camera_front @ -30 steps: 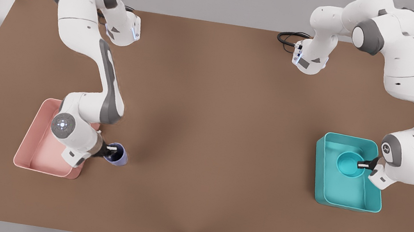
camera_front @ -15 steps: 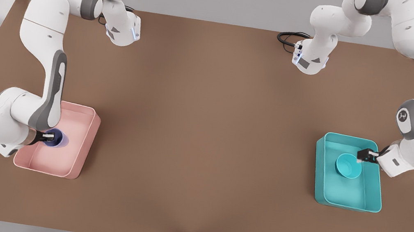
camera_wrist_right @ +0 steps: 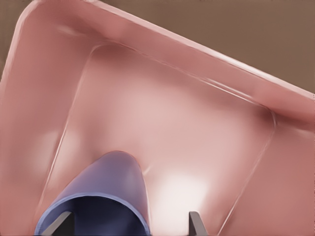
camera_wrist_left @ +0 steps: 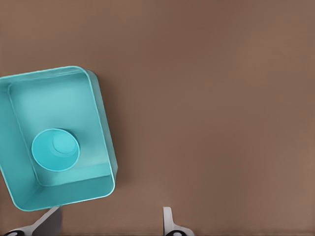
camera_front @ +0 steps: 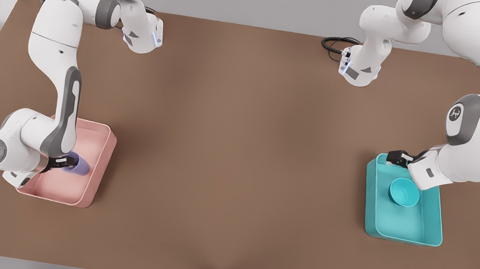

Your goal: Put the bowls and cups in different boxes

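Two boxes: pink box (camera_front: 98,165) holds the cup (camera_front: 77,165), tilted, one right gripper (camera_front: 58,162) finger inside. Teal box (camera_front: 403,227) holds the bowl (camera_front: 404,191); left gripper (camera_front: 397,157) spread, empty, above its far corner. The cup is already released.

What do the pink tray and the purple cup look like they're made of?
Both look like moulded plastic, though a render can't confirm it. The pink tray has smooth walls, rounded corners and soft glossy highlights on its floor. The purple cup has a thin, even rim and a satin, opaque wall.
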Available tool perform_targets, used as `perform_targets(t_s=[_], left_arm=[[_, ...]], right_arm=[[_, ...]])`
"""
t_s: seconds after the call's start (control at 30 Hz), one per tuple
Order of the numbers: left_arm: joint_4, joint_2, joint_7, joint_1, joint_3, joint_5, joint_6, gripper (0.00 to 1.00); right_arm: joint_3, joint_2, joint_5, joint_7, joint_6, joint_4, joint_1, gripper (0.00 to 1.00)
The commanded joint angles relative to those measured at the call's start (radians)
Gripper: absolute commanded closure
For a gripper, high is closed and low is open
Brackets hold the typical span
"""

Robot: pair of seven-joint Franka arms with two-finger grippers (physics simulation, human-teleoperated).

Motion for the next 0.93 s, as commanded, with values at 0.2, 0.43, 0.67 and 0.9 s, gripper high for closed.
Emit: perform_targets(t_s=[0.2,0.43,0.67,0.9], left_arm=[[0.002,0.000,-0.090,0.002,-0.001,0.006,-0.027,0.00],[0.000,0.000,-0.088,0.002,-0.001,0.005,-0.059,0.00],[0.006,-0.011,-0.090,0.002,-0.002,0.006,-0.065,0.00],[0.005,-0.011,-0.090,0.004,-0.002,0.006,-0.067,0.00]], right_arm=[[-0.007,-0.086,0.011,-0.116,-0.175,0.037,0.014,0.00],[-0.010,-0.305,-0.043,0.427,-0.523,0.163,0.144,0.00],[0.246,-0.545,-0.199,0.641,-0.537,0.031,0.023,0.00],[0.297,-0.548,-0.202,0.631,-0.537,0.014,-0.035,0.00]])
